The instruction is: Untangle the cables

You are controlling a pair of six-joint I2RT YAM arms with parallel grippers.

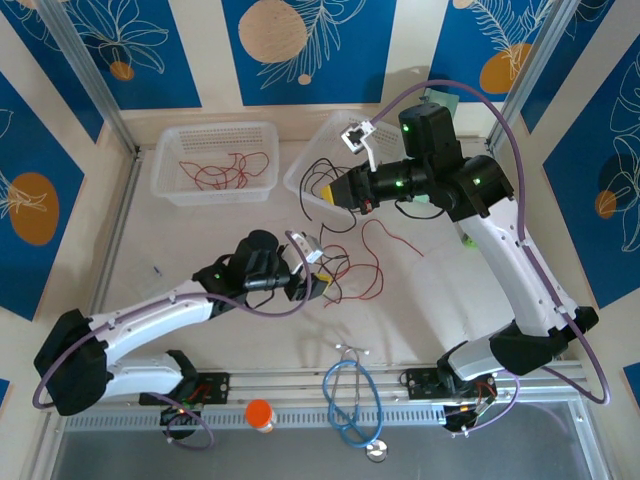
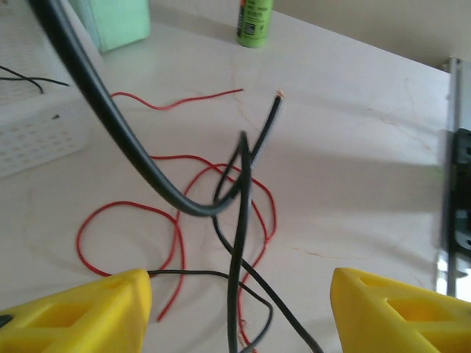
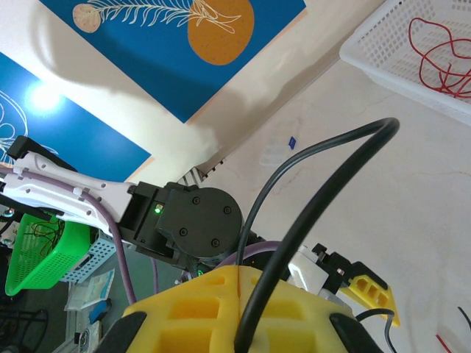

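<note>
The cables are thin red and black wires in a loose tangle [image 1: 345,268] at mid-table. In the left wrist view red loops [image 2: 129,209] lie flat and a black cable [image 2: 239,243] rises between my fingers. My left gripper [image 1: 312,285] [image 2: 239,288] is at the tangle's left edge, open, its yellow fingers [image 2: 88,312] wide apart on either side of that black cable. My right gripper [image 1: 333,190] [image 3: 239,278] hovers above the tangle, shut on a thin black cable [image 3: 257,213] that leaves the seam between its pads. The same cable [image 3: 324,184] arches in front of it.
A white basket [image 1: 165,165] [image 3: 368,51] at the back left holds red wires. A second white basket [image 1: 300,175] sits behind the right gripper. A blue stethoscope [image 1: 350,400] and an orange-capped item [image 1: 259,413] lie on the front rail. A green bottle [image 2: 254,22] stands at the far right.
</note>
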